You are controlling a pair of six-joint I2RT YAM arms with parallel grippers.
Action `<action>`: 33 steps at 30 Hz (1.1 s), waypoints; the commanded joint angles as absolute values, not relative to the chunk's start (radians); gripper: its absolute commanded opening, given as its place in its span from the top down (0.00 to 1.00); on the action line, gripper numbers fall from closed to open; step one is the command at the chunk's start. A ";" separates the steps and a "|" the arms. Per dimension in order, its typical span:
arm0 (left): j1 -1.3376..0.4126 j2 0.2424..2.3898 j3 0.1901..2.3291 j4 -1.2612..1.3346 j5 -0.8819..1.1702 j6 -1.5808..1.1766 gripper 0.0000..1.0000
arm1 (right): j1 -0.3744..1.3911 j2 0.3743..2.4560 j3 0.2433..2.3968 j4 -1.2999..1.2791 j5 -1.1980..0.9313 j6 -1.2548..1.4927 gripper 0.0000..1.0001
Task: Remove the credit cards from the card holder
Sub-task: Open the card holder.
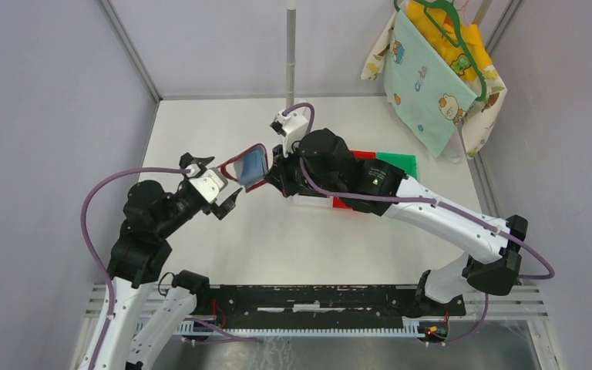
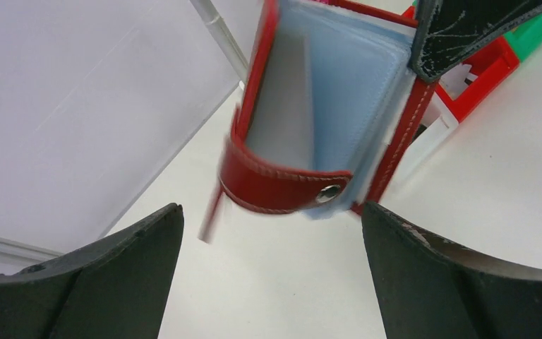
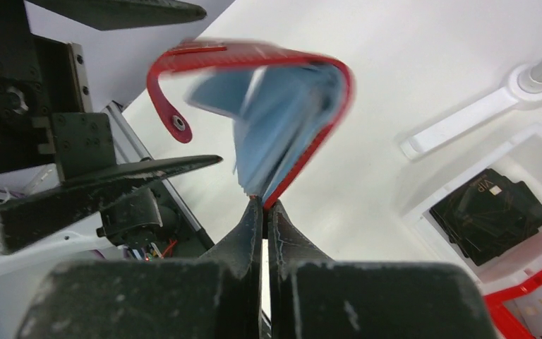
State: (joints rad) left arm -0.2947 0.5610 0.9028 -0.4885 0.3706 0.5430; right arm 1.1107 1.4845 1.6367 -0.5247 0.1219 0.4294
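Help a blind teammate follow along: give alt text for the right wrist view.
The right claw pinches one edge of the open red card holder, held over the white table with its blue-grey pockets fanned out. The snap strap dangles left; a white tray of black cards sits at right.

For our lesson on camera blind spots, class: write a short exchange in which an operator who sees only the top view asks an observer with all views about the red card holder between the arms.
Operator: From above I can't tell how the holder is gripped.
Observer: The right wrist view shows the right jaws shut on the bottom edge of its red cover.
Operator: Is its strap fastened?
Observer: No. The strap hangs loose and unsnapped, and the holder is open.
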 commanded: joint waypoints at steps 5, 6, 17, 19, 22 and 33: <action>-0.292 0.508 0.972 -0.411 0.413 0.151 0.00 | 1.116 1.452 1.701 -0.570 0.164 0.393 1.00; -0.293 0.512 0.980 -0.407 0.442 0.098 0.00 | 1.117 1.465 1.709 -0.577 0.156 0.392 1.00; -0.292 0.527 0.881 -0.412 0.562 0.114 0.00 | 1.177 1.602 1.863 -0.642 0.151 0.383 1.00; -0.292 0.527 0.874 -0.414 0.545 0.161 0.00 | 1.184 1.624 1.893 -0.658 0.152 0.378 1.00; -0.293 0.527 0.862 -0.426 0.549 0.217 0.00 | 1.189 1.649 1.919 -0.658 0.144 0.377 1.00; -0.293 0.483 0.843 -0.462 0.454 0.431 0.01 | 1.194 1.650 1.927 -0.679 0.152 0.351 1.00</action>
